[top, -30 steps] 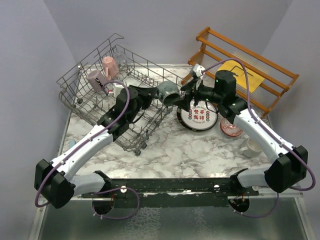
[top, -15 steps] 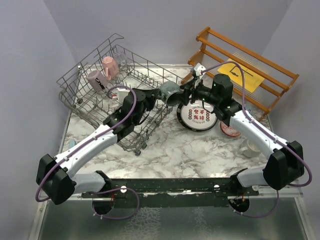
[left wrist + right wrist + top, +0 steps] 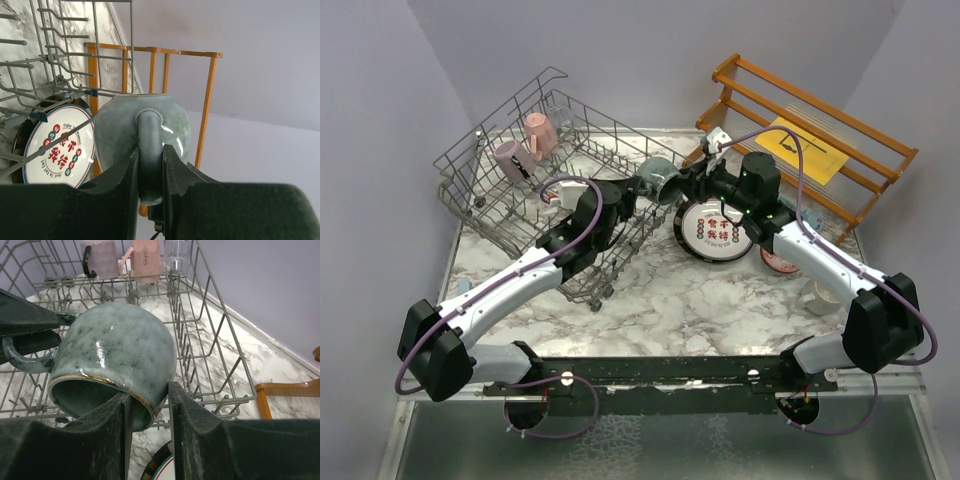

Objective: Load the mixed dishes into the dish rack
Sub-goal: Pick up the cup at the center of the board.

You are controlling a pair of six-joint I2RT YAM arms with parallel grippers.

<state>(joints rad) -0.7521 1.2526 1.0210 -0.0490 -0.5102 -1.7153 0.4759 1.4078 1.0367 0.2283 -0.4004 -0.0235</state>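
- Two grippers share the grey-teal mug (image 3: 658, 180), aloft at the dish rack's (image 3: 460, 180) right edge.
- Its handle sits pinched in the left gripper (image 3: 150, 156); the right gripper (image 3: 150, 400) straddles the rim, and we cannot tell whether it pinches.
- Handover, we judge: one must release next.

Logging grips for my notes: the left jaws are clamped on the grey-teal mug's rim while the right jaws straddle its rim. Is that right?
No. The left jaws are clamped on the handle of the grey-teal mug, not its rim, as the left wrist view shows. The right jaws do straddle its rim.
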